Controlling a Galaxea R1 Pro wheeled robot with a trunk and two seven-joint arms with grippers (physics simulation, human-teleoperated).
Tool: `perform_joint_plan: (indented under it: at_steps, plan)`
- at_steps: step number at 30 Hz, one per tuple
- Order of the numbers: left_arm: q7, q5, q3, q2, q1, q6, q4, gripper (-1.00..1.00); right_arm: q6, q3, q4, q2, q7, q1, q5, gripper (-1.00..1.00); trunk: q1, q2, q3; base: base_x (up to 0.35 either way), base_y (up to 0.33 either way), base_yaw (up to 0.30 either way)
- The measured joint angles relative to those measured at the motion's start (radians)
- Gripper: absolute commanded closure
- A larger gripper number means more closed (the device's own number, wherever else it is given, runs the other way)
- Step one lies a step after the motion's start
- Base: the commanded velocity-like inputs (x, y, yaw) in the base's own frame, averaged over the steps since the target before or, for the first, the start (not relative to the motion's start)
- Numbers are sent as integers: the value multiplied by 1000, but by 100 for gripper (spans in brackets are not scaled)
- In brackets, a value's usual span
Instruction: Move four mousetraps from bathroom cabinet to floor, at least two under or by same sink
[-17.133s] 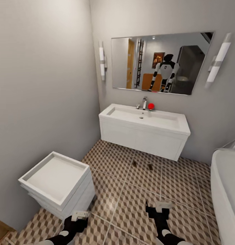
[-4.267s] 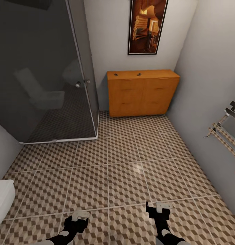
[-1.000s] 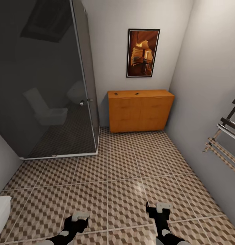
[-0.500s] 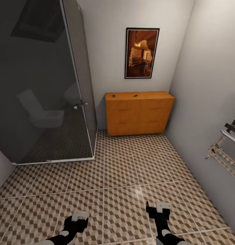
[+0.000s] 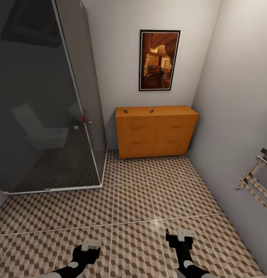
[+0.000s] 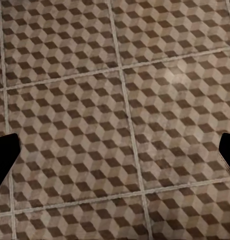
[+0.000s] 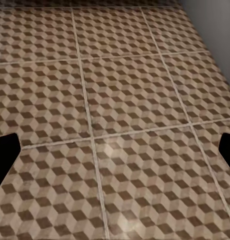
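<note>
Orange-brown cabinet [image 5: 156,131] stands against the far wall across the tiled floor [image 5: 141,200], two mousetraps [image 5: 138,111] on top. Left gripper [image 5: 90,247] and right gripper [image 5: 179,236] hang spread wide, empty.

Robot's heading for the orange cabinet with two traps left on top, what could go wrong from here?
1. The two mousetraps sit about midway back on the cabinet top and are tiny; a grasp may miss or push them.
2. The glass shower door stands close beside the cabinet's left end; the left gripper could clip it.
3. The towel rail juts from the right wall.
</note>
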Motion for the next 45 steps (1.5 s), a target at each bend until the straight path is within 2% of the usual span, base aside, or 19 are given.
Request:
perform_joint_plan:
  at_steps: [10,27,45]
  plan:
    - [-1,0,0,0,0,0,0,-100,0,0,0,1,0,0,0,-100,0,0,0,294,-170,117]
    - [0,0,0,0,0,0,0,-100,0,0,0,1,1,0,0,-100,0,0,0,294,-169,5]
    - [0,0,0,0,0,0,-1,-100,1,0,0,1,0,0,0,-100,0,0,0,294,-37,16]
